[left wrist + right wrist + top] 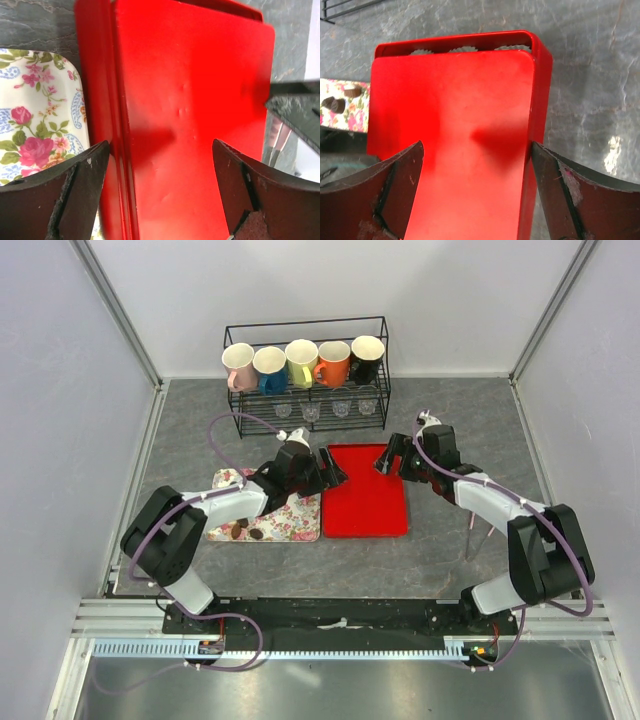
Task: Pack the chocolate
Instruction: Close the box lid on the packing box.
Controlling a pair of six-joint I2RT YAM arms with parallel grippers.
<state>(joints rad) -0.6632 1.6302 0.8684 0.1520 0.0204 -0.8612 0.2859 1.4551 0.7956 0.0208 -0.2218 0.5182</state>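
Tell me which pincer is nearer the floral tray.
Left. The left pincer hovers at the red box's edge beside the floral tray; the right pincer is across the box.

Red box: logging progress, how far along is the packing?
The lid lies on the red box, offset, paper cups showing at one end. Over it hover the left gripper and right gripper, open, empty. To do: chocolates on the floral tray, seating the lid.

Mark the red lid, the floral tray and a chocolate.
red lid point(451, 112): right wrist view, centre of its flat top.
floral tray point(35, 115): left wrist view, bare printed surface.
chocolate point(353, 92): right wrist view, top of the brown piece.
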